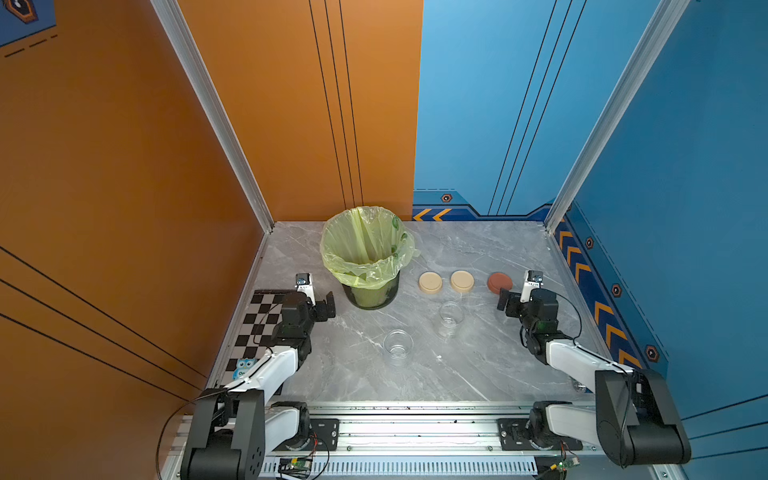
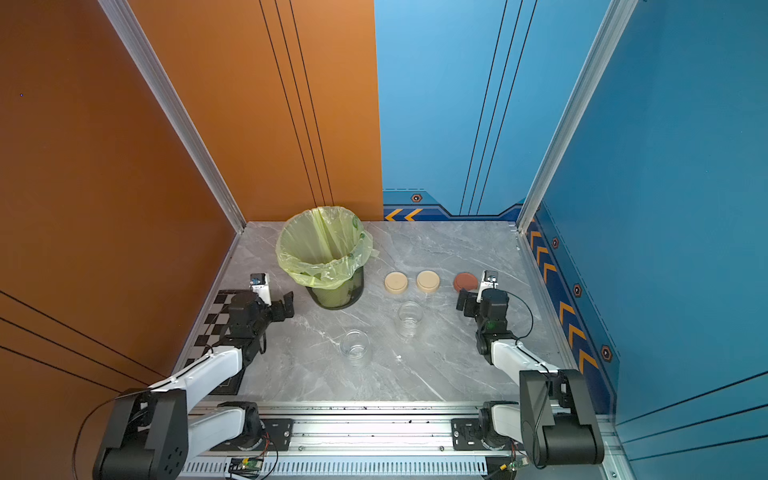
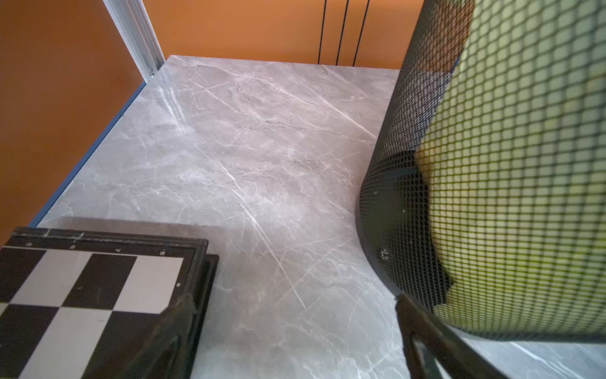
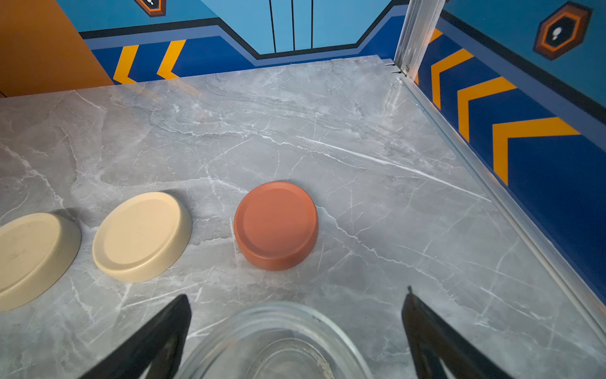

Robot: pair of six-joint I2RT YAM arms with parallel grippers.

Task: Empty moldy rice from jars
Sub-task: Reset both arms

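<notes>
Two clear jars stand open and empty on the marble table in both top views, one near the front and one further back. A third clear jar shows only in the right wrist view. It lies low between the fingers of my right gripper, which is open and not touching it. Moldy rice is not in view. My left gripper is open and holds nothing, beside the bin.
The black mesh bin with its green bag stands at the back left. Two beige lids and a reddish-brown lid lie in a row right of it. A chessboard lies along the left wall.
</notes>
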